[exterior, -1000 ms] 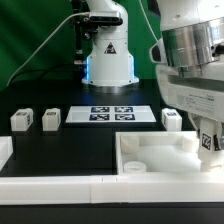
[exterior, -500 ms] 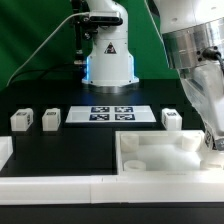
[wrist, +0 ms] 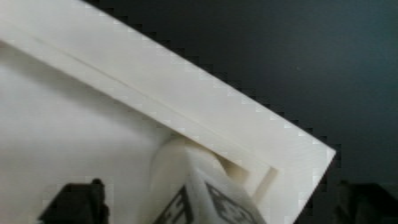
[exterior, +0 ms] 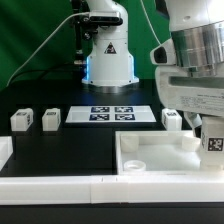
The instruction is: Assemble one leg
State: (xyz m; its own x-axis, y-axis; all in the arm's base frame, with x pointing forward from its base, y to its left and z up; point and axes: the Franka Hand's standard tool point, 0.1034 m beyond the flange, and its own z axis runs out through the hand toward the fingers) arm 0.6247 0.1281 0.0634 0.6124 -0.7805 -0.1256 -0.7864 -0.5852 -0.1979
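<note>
— White leg [exterior: 214,145], exterior view: position?
— Under the end effector [exterior: 212,150], between its open fingers, marker facing the camera. It sits at the tray's [exterior: 155,141] corner on the exterior view's right. Whether it touches the tray, cannot tell.
— Rest of the desk [exterior: 60,145]?
— Black. Marker board [exterior: 110,115] flat at centre. Three loose legs [exterior: 50,119] on their sides: two off the board's end on the exterior view's left, one just beside its other end.
— Wrist view?
— Leg [wrist: 214,190] between the two dark fingers [wrist: 73,203] of the end effector [wrist: 214,210], marker partly visible. White tray [wrist: 89,120] edge runs diagonally, dark desk [wrist: 302,50] beyond. Picture blurred.
</note>
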